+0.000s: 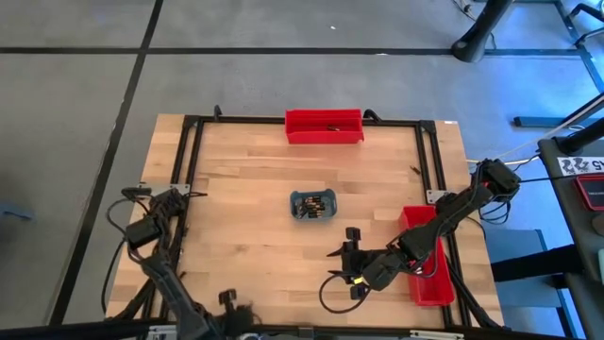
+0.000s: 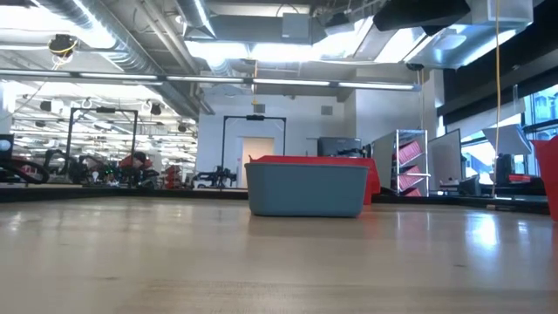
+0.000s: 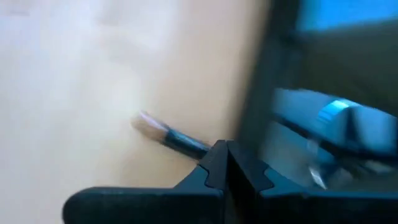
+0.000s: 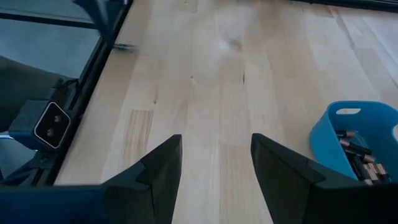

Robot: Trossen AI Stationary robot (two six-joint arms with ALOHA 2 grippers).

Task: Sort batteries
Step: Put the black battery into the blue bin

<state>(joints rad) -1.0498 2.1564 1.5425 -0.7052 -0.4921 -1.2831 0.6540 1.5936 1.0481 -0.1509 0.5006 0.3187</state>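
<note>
right hand (image 4: 214, 168) spread, high over table (image 4: 205, 74)

Two red bins: one (image 1: 324, 127) at the table's far edge, one (image 1: 427, 274) at its right edge. One blue tray (image 1: 312, 204) mid-table, holding a heap of batteries (image 1: 314, 205) (too small and crowded to count). Two arms, each with one gripper.
</note>
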